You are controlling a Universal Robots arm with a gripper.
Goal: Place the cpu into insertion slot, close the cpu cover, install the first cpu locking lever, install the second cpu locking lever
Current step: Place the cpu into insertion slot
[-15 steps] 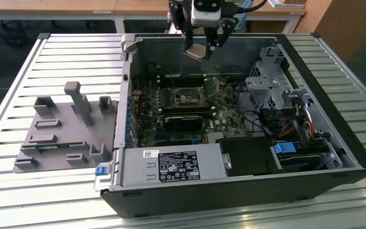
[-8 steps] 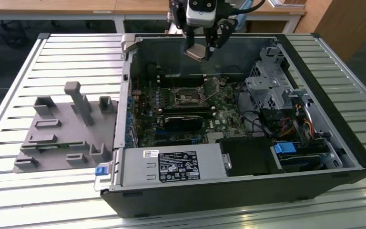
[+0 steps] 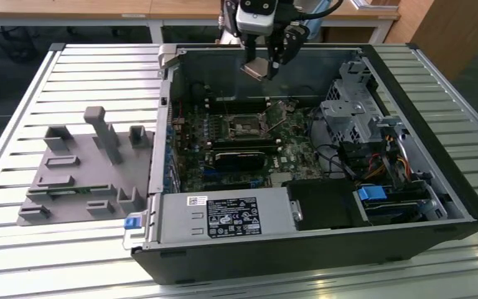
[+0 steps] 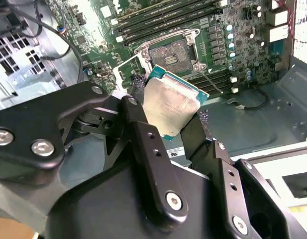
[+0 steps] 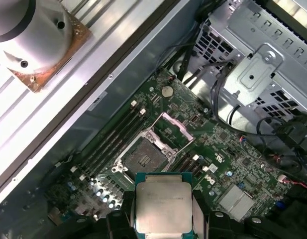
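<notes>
My gripper (image 3: 266,62) hangs over the back of the open computer case, shut on the cpu (image 3: 255,68). In both wrist views the cpu (image 4: 170,107) (image 5: 164,206) shows its dull silver top and teal edge, clamped between two black fingers (image 4: 143,134) (image 5: 124,215). Well below it on the green board lies the insertion slot (image 3: 243,126) (image 4: 170,52) (image 5: 142,159), dark and uncovered. The cpu cover (image 5: 175,130) (image 4: 129,68) stands tipped up at the slot's edge.
A black rectangular card (image 3: 239,156) lies close beside the slot, and memory sticks (image 5: 111,142) run along its other side. A metal drive cage (image 3: 351,115) and cables fill the exterior view's right. A grey fixture (image 3: 85,168) sits on the slatted table (image 3: 23,93).
</notes>
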